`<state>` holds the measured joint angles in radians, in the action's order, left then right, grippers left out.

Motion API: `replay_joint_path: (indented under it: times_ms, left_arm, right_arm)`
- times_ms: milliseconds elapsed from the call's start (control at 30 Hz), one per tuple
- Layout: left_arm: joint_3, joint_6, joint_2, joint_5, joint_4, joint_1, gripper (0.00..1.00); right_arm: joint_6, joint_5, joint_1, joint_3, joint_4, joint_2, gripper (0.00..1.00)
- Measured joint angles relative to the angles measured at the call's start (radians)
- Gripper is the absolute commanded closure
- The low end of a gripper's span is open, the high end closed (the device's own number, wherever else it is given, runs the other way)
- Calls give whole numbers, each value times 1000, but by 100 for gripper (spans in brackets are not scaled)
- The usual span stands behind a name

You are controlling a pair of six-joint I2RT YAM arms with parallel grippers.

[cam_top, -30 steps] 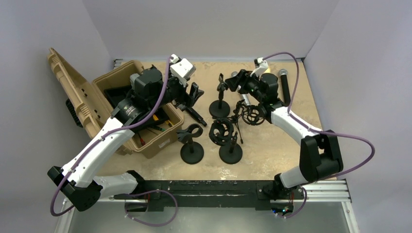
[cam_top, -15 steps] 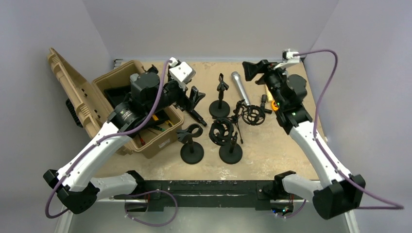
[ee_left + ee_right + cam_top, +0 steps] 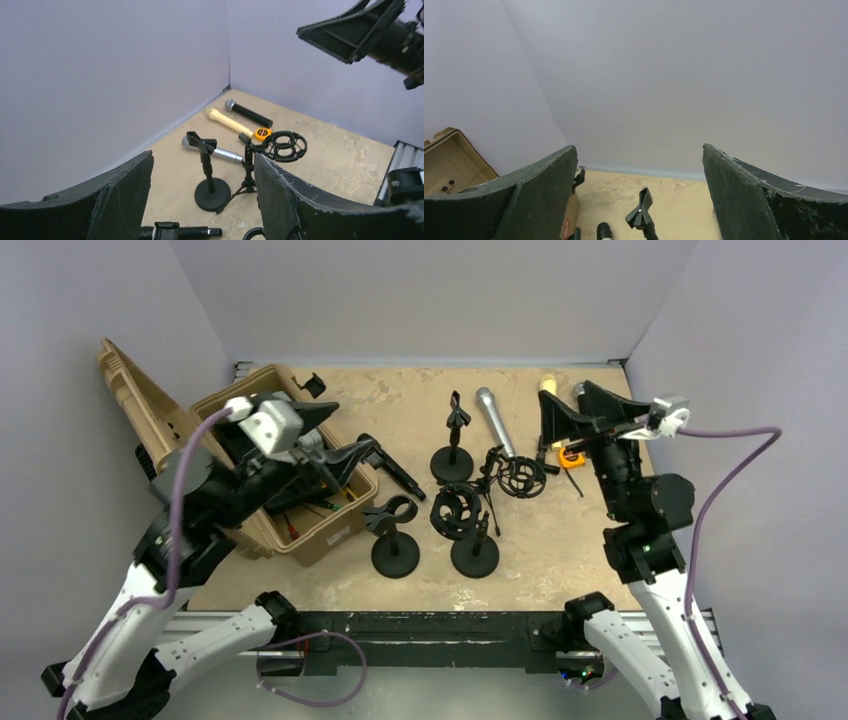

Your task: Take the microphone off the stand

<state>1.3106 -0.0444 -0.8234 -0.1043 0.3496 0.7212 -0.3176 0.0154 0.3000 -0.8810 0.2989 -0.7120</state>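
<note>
A: Near row?
B: Clip stand (image 3: 393, 532) and shock-mount stand (image 3: 468, 525), side by side on table (image 3: 400, 400).
A: Grippers?
B: Left gripper (image 3: 350, 430) above open tan case (image 3: 215, 410), fingers apart, nothing btw them. Right gripper (image 3: 567, 406) raised at right side, spread wide, holding nothing.
A: Mic?
B: Silver microphone (image 3: 493, 420) lies flat farther back, off the stands, btw far clip stand (image 3: 452, 445) and tripod shock mount (image 3: 518, 475).

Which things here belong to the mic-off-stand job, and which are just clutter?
Job: silver mic, lying on the table; far clip stand.
Clutter: case, shock mounts, near clip stand, orange tape measure, black mic.
</note>
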Motion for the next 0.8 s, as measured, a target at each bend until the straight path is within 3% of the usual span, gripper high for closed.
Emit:
replay_joint_path:
  times_ms: [300,800]
  left_arm:
    - [6,43,201,-33,9,0,26]
    - [3,60,314,12,77,0,25]
  right_arm:
    - [7,-53,0,16,3,69,1]
    - [-3,-160,0,19,-18,230,1]
